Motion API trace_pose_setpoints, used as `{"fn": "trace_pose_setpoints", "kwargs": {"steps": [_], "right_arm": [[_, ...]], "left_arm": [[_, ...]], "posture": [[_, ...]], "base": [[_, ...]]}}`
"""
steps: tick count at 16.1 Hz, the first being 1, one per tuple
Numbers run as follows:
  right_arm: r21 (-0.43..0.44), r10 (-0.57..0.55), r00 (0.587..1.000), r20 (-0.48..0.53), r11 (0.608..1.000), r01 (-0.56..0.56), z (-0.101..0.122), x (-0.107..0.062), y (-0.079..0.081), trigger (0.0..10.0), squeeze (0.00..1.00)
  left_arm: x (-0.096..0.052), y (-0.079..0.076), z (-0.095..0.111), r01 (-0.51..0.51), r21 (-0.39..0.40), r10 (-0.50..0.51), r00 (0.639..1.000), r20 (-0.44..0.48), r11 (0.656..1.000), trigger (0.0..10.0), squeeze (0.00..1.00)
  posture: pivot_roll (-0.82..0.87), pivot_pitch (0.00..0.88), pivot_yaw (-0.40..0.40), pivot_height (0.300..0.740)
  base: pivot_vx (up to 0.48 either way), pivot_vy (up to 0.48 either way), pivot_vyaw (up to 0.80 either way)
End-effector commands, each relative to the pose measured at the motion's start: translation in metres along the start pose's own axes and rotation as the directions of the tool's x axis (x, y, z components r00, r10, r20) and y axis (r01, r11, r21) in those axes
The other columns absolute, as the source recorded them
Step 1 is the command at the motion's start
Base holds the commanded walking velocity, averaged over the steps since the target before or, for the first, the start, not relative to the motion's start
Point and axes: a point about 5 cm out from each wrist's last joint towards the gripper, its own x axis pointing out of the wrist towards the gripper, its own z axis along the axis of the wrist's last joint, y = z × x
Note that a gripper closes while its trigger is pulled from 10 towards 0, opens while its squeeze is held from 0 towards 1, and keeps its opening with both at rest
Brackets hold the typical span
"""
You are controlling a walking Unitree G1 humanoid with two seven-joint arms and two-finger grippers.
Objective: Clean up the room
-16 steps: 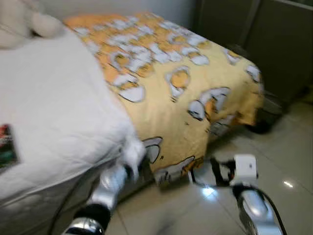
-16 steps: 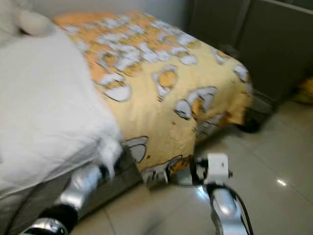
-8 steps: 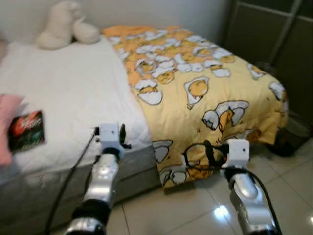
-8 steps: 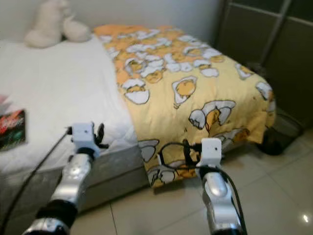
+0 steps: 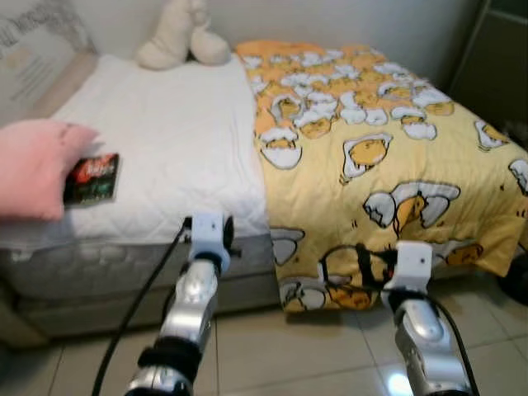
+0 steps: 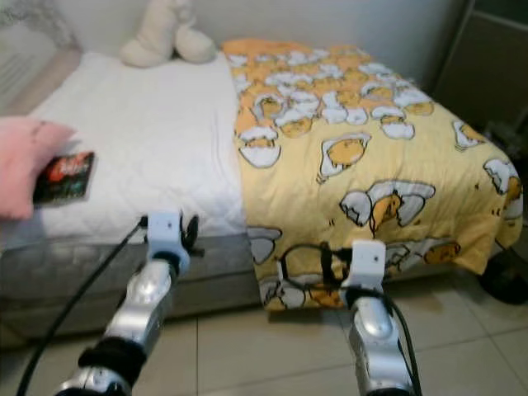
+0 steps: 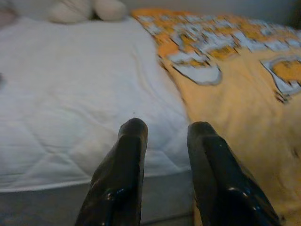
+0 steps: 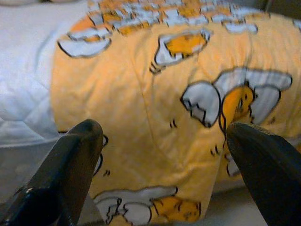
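Bed point(image 5: 165, 140) is standing before the robot, a yellow egg-print blanket point(image 5: 388, 148) draping over its foot half and hanging off the near edge. Left hand point(image 7: 164, 141) is hovering at the white mattress's near edge, fingers slightly apart. Right hand point(image 8: 162, 155) is facing the hanging blanket, fingers wide apart. A dark packet point(image 5: 91, 179) is lying near a pink cushion point(image 5: 33, 165); a plush toy point(image 5: 181, 37) is sitting at the far edge.

Robot body: two silver arms, white wrist units, black fingers.
Left arm point(image 5: 188, 309), lower centre-left of the head view: glossy silver shell, black joint band, white boxy wrist unit, black cable alongside. Right arm point(image 5: 425, 346), lower right: same silver shell, white unit, looped black cable. Wrist views show glossy black rounded fingers point(image 7: 123, 174).
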Motion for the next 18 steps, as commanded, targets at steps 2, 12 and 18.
{"fn": "trace_pose_setpoints", "kwargs": {"steps": [2, 12, 18], "right_arm": [[0.014, -0.009, 0.989, 0.145, 1.000, 0.007, 0.027, 0.006, 0.005, 10.0, 0.00], [-0.018, 0.073, 0.993, 0.096, 0.997, -0.071, 0.018, 0.009, 0.021, 10.0, 0.00], [-0.039, 0.046, 0.998, 0.047, 0.998, -0.044, -0.008, -0.036, -0.004, 10.0, 0.00]], "left_arm": [[-0.001, 0.026, 0.013, -0.100, 0.016, 0.099, 0.992, 0.076, 0.995, 10.0, 1.00], [0.003, 0.027, 0.009, -0.099, 0.032, 0.099, 0.995, 0.019, 0.995, 10.0, 1.00], [-0.052, 0.041, -0.008, 0.107, 0.054, -0.111, 0.991, 0.070, 0.993, 10.0, 0.00]], "posture": [[0.11, 0.000, 0.008, 0.740], [0.15, 0.000, -0.001, 0.740], [0.13, 0.000, 0.007, 0.740]], "base": [[0.278, -0.388, 0.50], [0.378, -0.245, 0.49], [0.376, -0.294, 0.49]]}}
